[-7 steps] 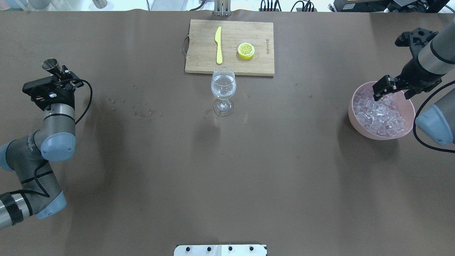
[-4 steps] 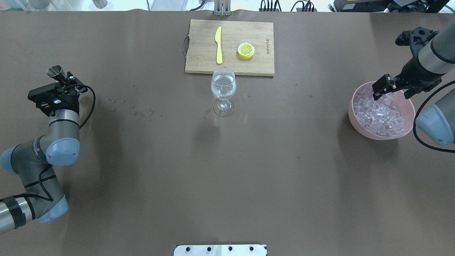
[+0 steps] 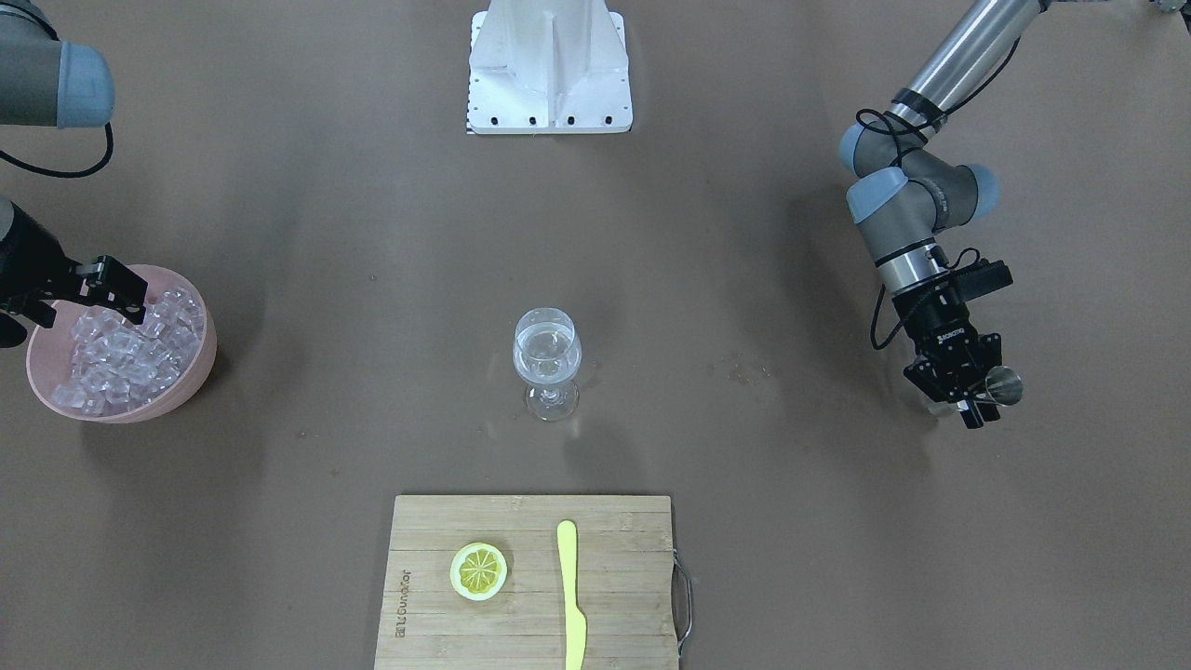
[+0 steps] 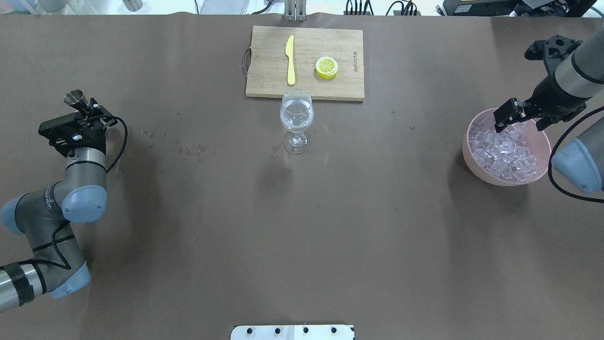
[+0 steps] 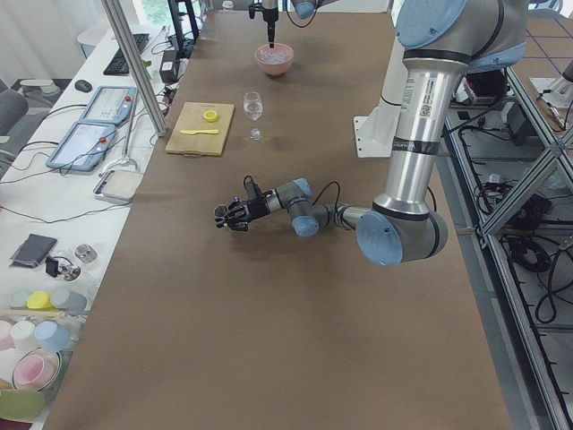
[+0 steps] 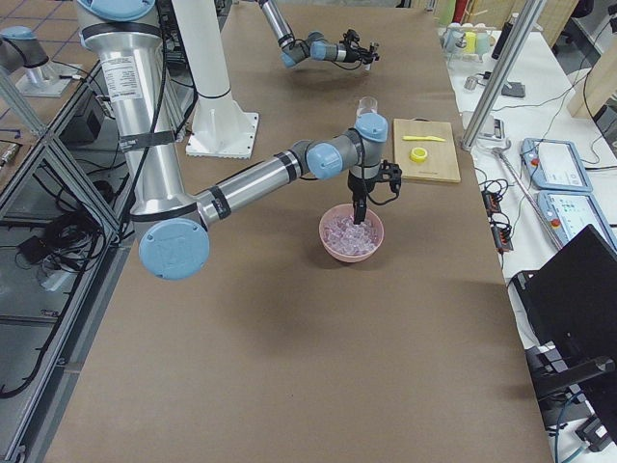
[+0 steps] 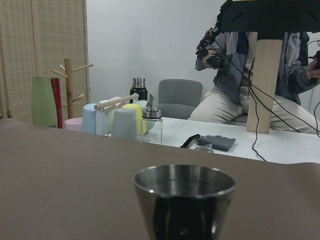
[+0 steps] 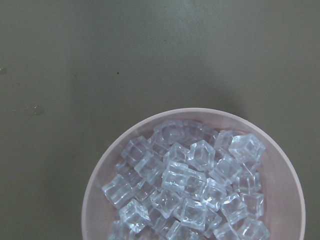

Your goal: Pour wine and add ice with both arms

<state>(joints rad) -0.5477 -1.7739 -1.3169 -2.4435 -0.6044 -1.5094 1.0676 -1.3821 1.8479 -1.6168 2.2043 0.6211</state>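
A wine glass (image 4: 296,115) (image 3: 547,358) stands at the table's middle with a little clear wine in its bowl. My left gripper (image 4: 84,112) (image 3: 968,398) is far off at the table's left, shut on a small steel jigger (image 4: 73,97) (image 3: 1004,385) (image 7: 184,200) held upright, mouth up. The ice (image 4: 505,150) (image 3: 121,349) (image 8: 190,185) is heaped in a pink bowl (image 4: 465,150) (image 3: 201,370) (image 8: 95,190) at the right. My right gripper (image 4: 522,123) (image 3: 67,302) hangs open just above the heap's far side, nothing seen between its fingers.
Behind the glass lies a wooden cutting board (image 4: 306,85) with a yellow knife (image 4: 290,59) and a lemon slice (image 4: 326,67). Small droplets (image 4: 191,150) dot the table left of the glass. A seated person (image 7: 260,75) and cups show beyond the table's far edge.
My left arm has drawn back slightly toward the robot with the jigger, which now stands more upright. The right gripper has stayed over the ice bowl, open.
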